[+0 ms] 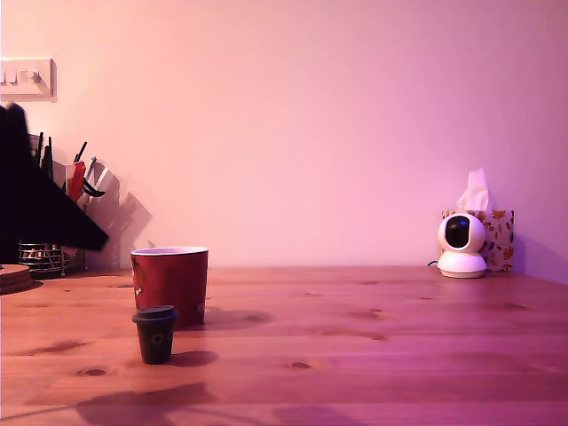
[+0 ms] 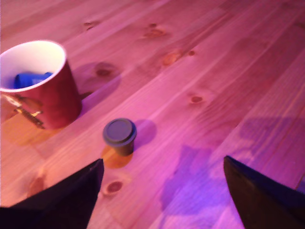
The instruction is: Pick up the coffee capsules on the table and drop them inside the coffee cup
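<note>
Item: dark grey capsule (image 2: pixel 119 135), upright w/ lid up, on bench (image 2: pixel 228 71), just beside red cup (image 2: pixel 40 86) but not touching. Blue capsule (image 2: pixel 31 78) already inside cup. Gripper (image 2: pixel 164 188): jaws spread wide, holding nothing. Key relation: grey capsule lies ahead of jaws, offset toward the cup-side finger; axis vertical, so approach from above

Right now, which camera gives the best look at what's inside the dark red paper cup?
The wrist view: it looks down into the dark red paper cup and shows a blue capsule lying inside. The exterior view sees the cup side-on, so only its outer wall and pale rim show, nothing inside.
</note>
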Controlling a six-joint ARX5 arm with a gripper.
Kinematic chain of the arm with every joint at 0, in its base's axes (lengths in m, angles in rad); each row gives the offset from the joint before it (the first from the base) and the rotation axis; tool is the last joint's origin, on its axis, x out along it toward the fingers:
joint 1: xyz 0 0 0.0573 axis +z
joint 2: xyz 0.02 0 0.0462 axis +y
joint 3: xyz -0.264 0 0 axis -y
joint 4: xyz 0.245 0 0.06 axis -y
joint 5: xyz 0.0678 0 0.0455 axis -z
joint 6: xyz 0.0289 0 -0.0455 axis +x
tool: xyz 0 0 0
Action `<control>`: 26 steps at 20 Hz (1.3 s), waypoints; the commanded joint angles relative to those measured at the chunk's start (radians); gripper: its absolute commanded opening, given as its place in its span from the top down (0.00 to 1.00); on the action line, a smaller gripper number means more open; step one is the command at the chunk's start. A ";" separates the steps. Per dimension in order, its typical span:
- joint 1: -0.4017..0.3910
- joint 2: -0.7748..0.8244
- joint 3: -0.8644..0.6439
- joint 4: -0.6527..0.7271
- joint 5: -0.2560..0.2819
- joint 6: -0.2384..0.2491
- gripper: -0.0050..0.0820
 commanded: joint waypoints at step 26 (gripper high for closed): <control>0.281 0.631 -0.023 0.542 0.371 0.198 0.10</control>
